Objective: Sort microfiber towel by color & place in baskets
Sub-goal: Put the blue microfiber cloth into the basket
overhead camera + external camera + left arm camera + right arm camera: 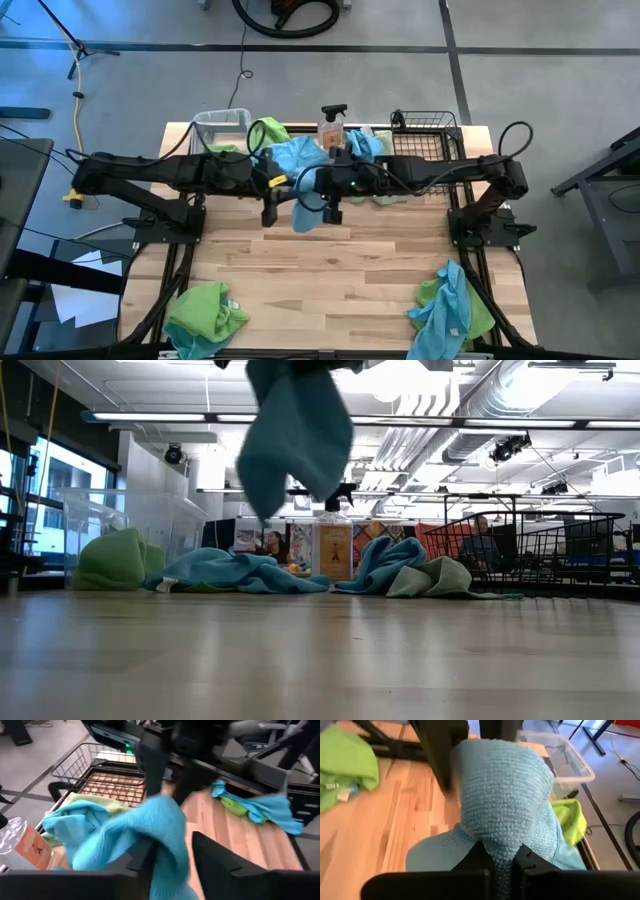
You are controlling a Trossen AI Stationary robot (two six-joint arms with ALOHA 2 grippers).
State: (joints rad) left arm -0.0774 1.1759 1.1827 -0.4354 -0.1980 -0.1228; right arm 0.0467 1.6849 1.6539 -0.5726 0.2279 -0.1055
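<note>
Counter: pale wood planks, towel heaps at both near corners.
Room: grey floor.
Blue towel: hangs mid-air.
Right pincer: clamped on it.
Left pincer: apart, astride it.

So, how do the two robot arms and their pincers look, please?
Both arms are dark, almost black, built of long tube-like links with chunky joints. Black cables loop along them, with a big loop near the right arm's base. A small green light glows on the right arm. Each pincer has two flat dark fingers. The left arm carries a yellow tag near its wrist.
</note>
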